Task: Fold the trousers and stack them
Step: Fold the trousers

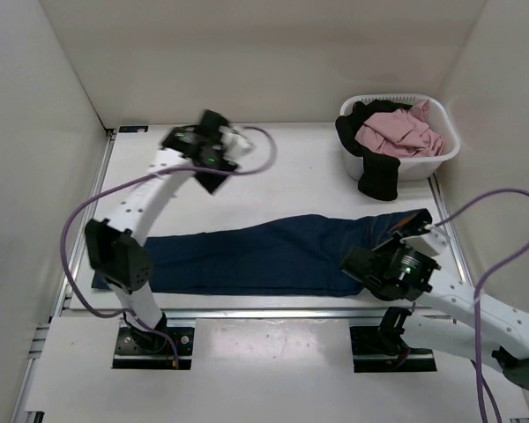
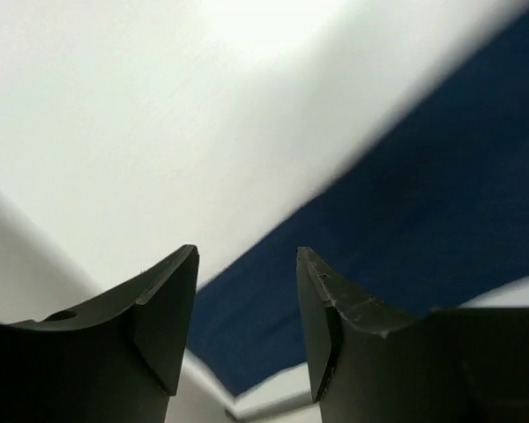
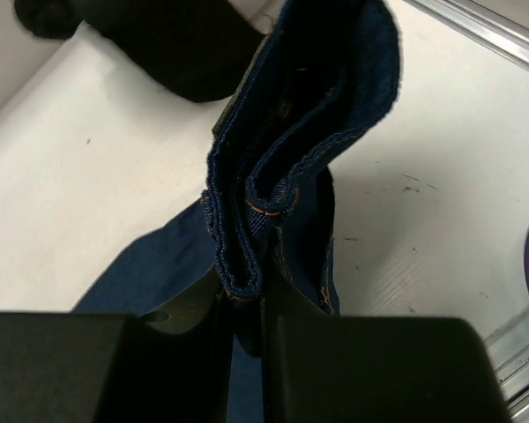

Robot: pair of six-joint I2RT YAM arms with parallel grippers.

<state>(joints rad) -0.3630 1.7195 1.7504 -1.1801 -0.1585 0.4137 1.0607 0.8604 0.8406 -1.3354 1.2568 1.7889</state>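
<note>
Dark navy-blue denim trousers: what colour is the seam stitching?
Orange-tan stitching on the trousers, clearest in the right wrist view.

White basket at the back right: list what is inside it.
A crumpled pink garment fills most of the white basket, with a black garment beside it spilling over the near rim. Anything beneath them, and the basket's floor, is covered.

The left gripper (image 2: 247, 326) hangs open and raised; the right gripper (image 3: 247, 308) is clamped shut, also raised.
The left arm (image 1: 150, 198) rises from its base, bends at the elbow and reaches toward the far side, its fingers (image 2: 163, 326) parted with nothing between them. The right arm (image 1: 476, 310) is raised and reaches inward, its jaws pinched tight on a folded edge of the trousers (image 3: 282, 176).
</note>
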